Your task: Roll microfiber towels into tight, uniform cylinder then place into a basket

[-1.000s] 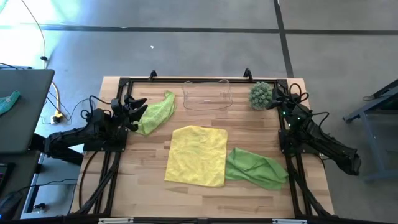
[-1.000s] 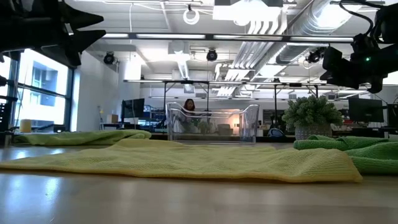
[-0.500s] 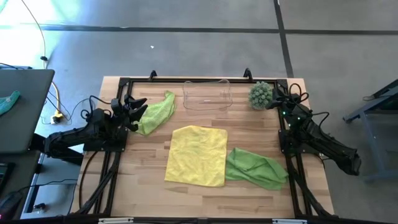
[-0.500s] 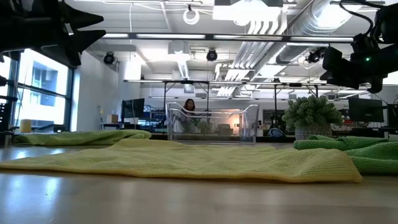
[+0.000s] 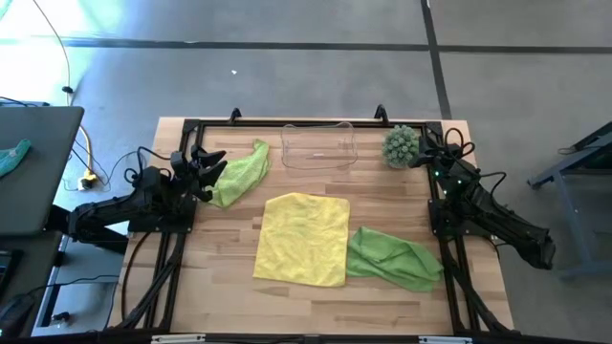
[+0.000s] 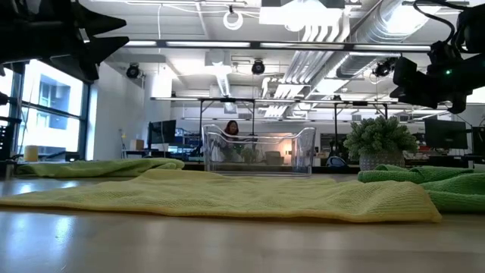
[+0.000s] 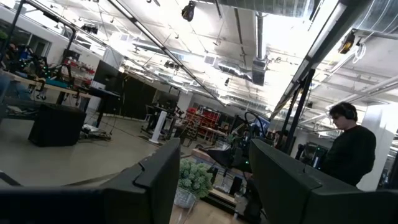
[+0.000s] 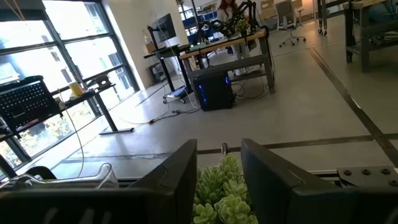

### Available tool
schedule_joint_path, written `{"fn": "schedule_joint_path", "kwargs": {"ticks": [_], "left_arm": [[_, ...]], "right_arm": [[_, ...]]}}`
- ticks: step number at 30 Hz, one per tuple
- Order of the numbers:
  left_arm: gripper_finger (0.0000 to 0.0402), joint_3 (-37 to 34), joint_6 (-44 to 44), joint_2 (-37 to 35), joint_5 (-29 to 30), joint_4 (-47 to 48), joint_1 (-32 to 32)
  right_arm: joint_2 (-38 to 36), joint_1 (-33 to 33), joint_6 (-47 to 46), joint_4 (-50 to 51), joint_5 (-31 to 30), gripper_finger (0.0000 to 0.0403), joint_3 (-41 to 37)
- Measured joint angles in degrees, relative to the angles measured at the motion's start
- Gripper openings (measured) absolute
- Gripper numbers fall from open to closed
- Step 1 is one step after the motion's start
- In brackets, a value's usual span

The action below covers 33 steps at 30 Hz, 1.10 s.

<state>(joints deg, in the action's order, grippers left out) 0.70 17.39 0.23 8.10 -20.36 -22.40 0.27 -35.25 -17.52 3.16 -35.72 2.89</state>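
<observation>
A bright yellow towel (image 5: 303,237) lies spread flat at the table's middle. One lime green towel (image 5: 242,172) lies crumpled at the far left, another (image 5: 394,256) bunched at the near right, its edge touching the yellow one. The clear basket (image 5: 318,146) stands at the far edge. My left gripper (image 5: 212,162) hovers open above the left side, right by the far-left green towel, with nothing between its fingers (image 7: 155,180). My right gripper (image 5: 427,145) hovers open at the far right, beside the plant, its fingers (image 8: 180,177) bare.
A spiky green plant (image 5: 401,145) stands at the far right corner next to the basket. Black frame rails (image 5: 167,258) run along the table's left and right sides. A person (image 7: 348,152) shows in the room beyond the table.
</observation>
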Motion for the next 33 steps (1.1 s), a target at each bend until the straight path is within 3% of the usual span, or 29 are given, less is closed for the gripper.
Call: {"fn": "schedule_joint_path", "kwargs": {"ticks": [12, 18, 21, 26, 33], "left_arm": [[0.0182, 0.01, 0.15, -0.01, -0.44, -0.2, 0.0], [0.0182, 0.0, -2.82, 0.0, -12.35, -0.7, -0.02], [0.0182, 0.0, -3.52, 0.0, -15.28, -3.12, 0.01], [0.0182, 0.19, -7.67, 0.85, -15.39, -7.39, 0.01], [0.0182, 4.64, -12.86, 5.94, -13.08, -6.31, 0.01]], "right_arm": [[-0.01, 0.0, 0.01, 0.0, -0.01, 0.0119, 0.0], [-0.02, -0.01, 0.0, 0.0, 0.01, 0.0119, -0.01], [-0.01, 0.0, 0.01, 0.01, 0.01, 0.0119, 0.0], [0.0, 0.01, 0.0, 0.0, 0.01, 0.0119, 0.01], [0.0, -0.01, 0.02, 0.02, 0.0, 0.0119, 0.0]]}}
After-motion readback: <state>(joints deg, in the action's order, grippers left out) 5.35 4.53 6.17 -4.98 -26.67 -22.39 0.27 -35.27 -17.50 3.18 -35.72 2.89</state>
